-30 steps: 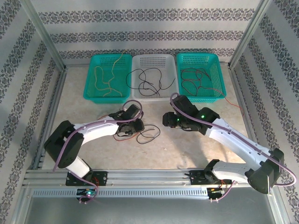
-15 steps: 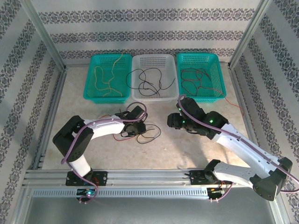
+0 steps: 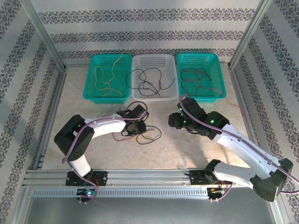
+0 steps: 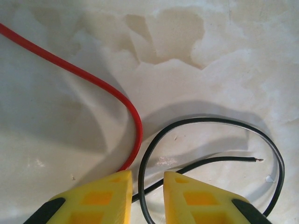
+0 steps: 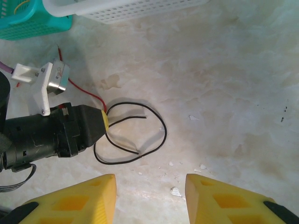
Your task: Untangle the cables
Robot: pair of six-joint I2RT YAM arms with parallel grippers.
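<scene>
Cables (image 3: 148, 134) on the table (image 3: 187, 149), near its middle and in front of the white basket (image 3: 154, 56): a red cable (image 4: 93, 79) and a looped black cable (image 4: 275, 158). Left gripper (image 4: 147, 179): jaws narrowly parted, the black cable passing between the fingertips, the red cable reaching one fingertip. Right gripper (image 5: 150, 186): jaws wide and empty, hovering near the loop.
</scene>
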